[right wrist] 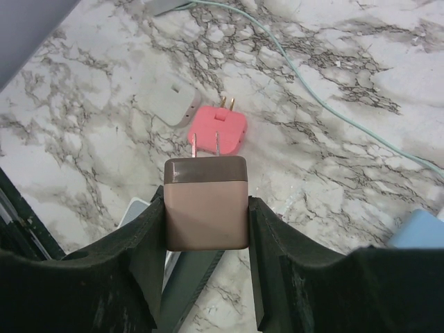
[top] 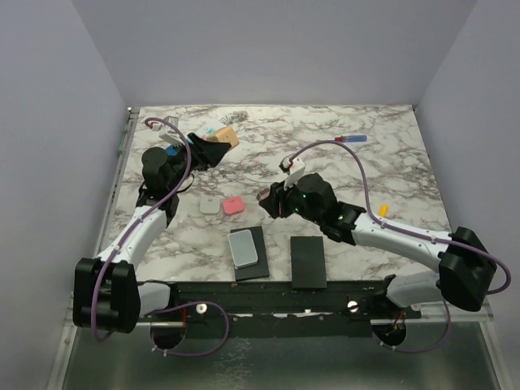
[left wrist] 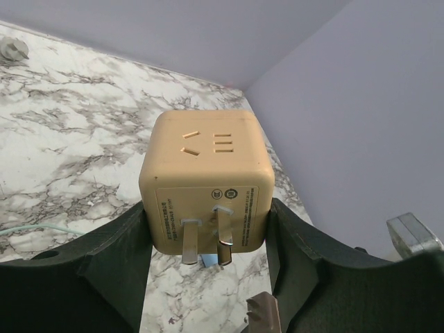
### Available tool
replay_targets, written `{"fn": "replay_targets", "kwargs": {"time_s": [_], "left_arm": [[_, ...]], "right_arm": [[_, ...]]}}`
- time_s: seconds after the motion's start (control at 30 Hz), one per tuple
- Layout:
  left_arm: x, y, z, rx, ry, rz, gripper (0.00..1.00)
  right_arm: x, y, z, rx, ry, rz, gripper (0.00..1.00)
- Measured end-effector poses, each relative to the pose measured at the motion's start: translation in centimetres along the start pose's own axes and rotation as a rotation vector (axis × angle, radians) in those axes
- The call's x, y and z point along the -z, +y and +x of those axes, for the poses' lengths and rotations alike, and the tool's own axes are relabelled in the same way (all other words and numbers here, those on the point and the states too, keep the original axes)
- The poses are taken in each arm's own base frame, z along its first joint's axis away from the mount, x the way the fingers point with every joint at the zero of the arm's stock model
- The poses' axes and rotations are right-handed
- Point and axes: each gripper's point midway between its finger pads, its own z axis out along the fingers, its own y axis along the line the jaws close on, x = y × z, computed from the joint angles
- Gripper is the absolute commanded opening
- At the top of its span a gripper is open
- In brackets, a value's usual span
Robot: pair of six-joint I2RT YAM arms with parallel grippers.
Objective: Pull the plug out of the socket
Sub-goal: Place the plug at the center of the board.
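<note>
Holding the socket in the left gripper and the plug in the right, prongs bare and out of the socket.

The tan cube socket (left wrist: 205, 177) sits clamped between the fingers of the left gripper (left wrist: 208, 216), its metal prongs exposed toward the wrist camera. The socket (top: 211, 130) is in plain view, its outlet slots showing. The right gripper (right wrist: 206, 202), mid-table, is clamped on a brown plug (right wrist: 206, 218) whose two bare prongs point toward a pink plug (right wrist: 218, 130) and a pale grey plug (right wrist: 166, 103) lying loose on the marble. A thin green cord (right wrist: 312, 90) runs past them.
</note>
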Motion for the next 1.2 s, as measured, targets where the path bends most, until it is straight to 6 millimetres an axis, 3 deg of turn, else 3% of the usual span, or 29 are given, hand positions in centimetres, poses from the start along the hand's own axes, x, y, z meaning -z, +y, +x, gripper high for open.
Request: {"fn": "replay_targets", "kwargs": {"time_s": [0.27,0.37,0.57,0.87,0.97,1.2], "left_arm": [[0.0,0.1,0.1,-0.031,0.012,-0.002,0.00],[-0.1,0.1,-0.2,-0.076,0.034,-0.013,0.00],[0.5,1.2,0.2,-0.208,0.105,-0.084,0.00],[1.5,2.7,2.0,-0.250,0.186,-0.143,0.00],[1.6,2.9,2.4,-0.253,0.199,-0.150,0.00],[1.6,3.0,2.4,-0.265,0.202,-0.153,0.00]], "right_arm": [[2.4,0.3,-1.2,0.059,-0.064,-0.043,0.01],[2.9,-1.1,-1.2,0.037,-0.057,0.038,0.01],[3.4,-6.6,0.7,-0.043,0.061,0.313,0.01],[6.9,-18.7,5.1,-0.241,0.182,0.693,0.01],[7.3,-20.4,6.7,-0.258,0.219,0.747,0.01],[6.1,-21.4,8.8,-0.247,0.266,0.770,0.01]]}}
